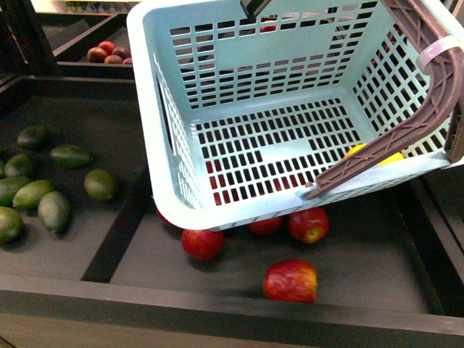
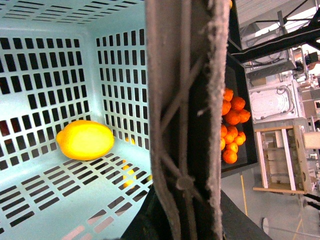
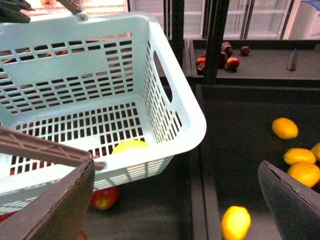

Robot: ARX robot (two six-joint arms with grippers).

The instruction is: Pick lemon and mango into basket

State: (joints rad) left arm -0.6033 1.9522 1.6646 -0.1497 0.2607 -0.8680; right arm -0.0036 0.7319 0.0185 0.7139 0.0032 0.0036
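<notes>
Lemon (image 2: 85, 140) sat in the basket (image 1: 167, 145), so the mango (image 3: 285, 128) was next. My right gripper (image 3: 176, 167) was spread wide above the fruit bin (image 3: 240, 115) and needed moving over to that fruit. My left gripper held the basket's handle.

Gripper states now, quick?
Left gripper: closed on basket handle.
Right gripper: open, empty.

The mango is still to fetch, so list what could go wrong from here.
The basket hangs tilted, so the lemon lying loose inside might roll if it swings. The open right gripper sits close to the basket's wall; reaching for a mango in the next bin could knock it.
</notes>
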